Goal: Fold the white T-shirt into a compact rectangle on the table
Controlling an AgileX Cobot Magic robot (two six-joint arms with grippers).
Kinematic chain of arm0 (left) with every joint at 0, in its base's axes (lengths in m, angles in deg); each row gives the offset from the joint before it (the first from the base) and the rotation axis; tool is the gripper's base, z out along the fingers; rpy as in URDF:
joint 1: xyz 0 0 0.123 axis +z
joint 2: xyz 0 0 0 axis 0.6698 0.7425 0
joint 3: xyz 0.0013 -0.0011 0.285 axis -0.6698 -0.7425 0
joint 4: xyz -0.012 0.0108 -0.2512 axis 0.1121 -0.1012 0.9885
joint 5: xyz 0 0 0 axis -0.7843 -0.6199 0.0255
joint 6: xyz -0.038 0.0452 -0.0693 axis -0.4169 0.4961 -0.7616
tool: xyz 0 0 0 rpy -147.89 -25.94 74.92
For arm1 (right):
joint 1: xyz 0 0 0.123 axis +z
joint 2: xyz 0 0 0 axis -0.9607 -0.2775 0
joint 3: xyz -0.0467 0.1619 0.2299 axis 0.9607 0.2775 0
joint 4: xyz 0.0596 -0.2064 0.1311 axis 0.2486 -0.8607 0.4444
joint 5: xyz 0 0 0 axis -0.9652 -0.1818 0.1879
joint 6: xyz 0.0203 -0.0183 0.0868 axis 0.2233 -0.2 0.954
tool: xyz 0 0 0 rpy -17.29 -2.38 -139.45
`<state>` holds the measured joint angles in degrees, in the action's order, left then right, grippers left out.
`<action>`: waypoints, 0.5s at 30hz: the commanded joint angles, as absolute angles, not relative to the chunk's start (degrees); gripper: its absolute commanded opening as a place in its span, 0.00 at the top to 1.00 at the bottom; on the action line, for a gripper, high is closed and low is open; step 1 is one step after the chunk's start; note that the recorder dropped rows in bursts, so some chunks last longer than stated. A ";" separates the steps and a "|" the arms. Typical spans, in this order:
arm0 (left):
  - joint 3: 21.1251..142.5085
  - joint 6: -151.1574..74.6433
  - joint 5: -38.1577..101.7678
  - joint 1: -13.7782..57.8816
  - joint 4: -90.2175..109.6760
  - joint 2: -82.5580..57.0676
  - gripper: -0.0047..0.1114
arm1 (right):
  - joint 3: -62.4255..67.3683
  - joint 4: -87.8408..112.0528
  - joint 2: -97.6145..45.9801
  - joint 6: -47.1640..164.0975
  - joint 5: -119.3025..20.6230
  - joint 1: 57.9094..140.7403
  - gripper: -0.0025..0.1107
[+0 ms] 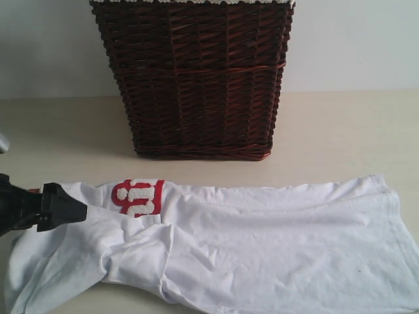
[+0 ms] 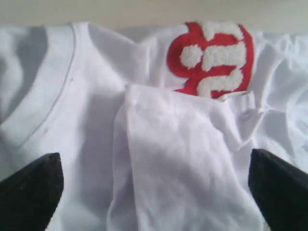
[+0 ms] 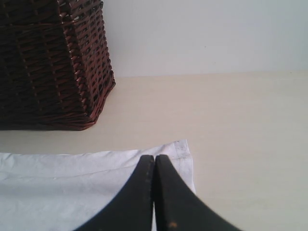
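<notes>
The white T-shirt [image 1: 262, 242] lies crumpled lengthwise across the table [image 1: 340, 124], its red-outlined white lettering [image 1: 137, 196] showing near the left end. My left gripper [image 1: 62, 208] hovers at that end, open. In the left wrist view its black fingers [image 2: 29, 192] stand wide apart over a folded-in flap [image 2: 178, 159], below the lettering [image 2: 211, 57] and beside the collar [image 2: 48, 91]. My right gripper [image 3: 155, 158] is shut, its tips held up short of the T-shirt [image 3: 72, 183], pointing nearly level toward it. It is out of the exterior view.
A tall dark wicker basket [image 1: 196, 78] with white lace trim [image 1: 190, 2] stands behind the shirt at centre, also in the right wrist view as the basket [image 3: 48, 62]. Bare table [image 3: 240, 120] stretches to its right. A pale wall [image 1: 353, 39] backs the table.
</notes>
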<state>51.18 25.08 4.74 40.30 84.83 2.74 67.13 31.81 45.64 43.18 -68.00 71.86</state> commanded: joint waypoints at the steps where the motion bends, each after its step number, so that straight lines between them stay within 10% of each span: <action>1: 51.26 24.54 10.42 40.47 82.39 5.47 0.06 | 67.37 31.87 45.98 42.82 -67.65 71.90 0.98; 15: 51.26 29.67 18.67 40.47 79.77 6.48 0.06 | 67.37 31.87 45.98 42.93 -67.65 71.90 0.98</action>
